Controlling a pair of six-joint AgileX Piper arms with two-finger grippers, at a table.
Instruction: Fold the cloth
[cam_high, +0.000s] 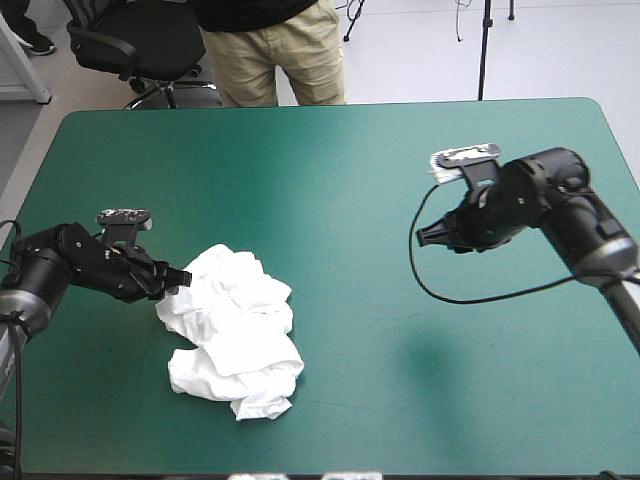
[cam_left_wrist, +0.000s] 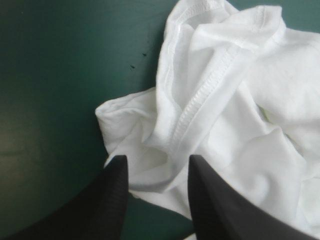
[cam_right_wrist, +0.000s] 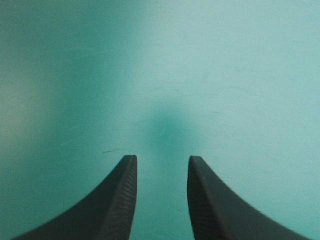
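Note:
The white T-shirt (cam_high: 238, 330) lies in a crumpled heap on the teal-green cover, toward the table's left front. My left gripper (cam_high: 180, 278) sits at the heap's left upper edge, open, its tips a little above the cloth. In the left wrist view the T-shirt (cam_left_wrist: 220, 115) fills the space ahead, a stitched hem running across it, and the left gripper (cam_left_wrist: 157, 162) has folds of cloth below its fingertips, none between them. My right gripper (cam_high: 424, 236) hovers over bare cover at the right, far from the T-shirt. In its own view the right gripper (cam_right_wrist: 161, 161) stands open with nothing between the fingers.
The teal-green table (cam_high: 400, 150) stretches bare between the heap and the right arm. A person's legs stand just beyond the far edge, not over the table.

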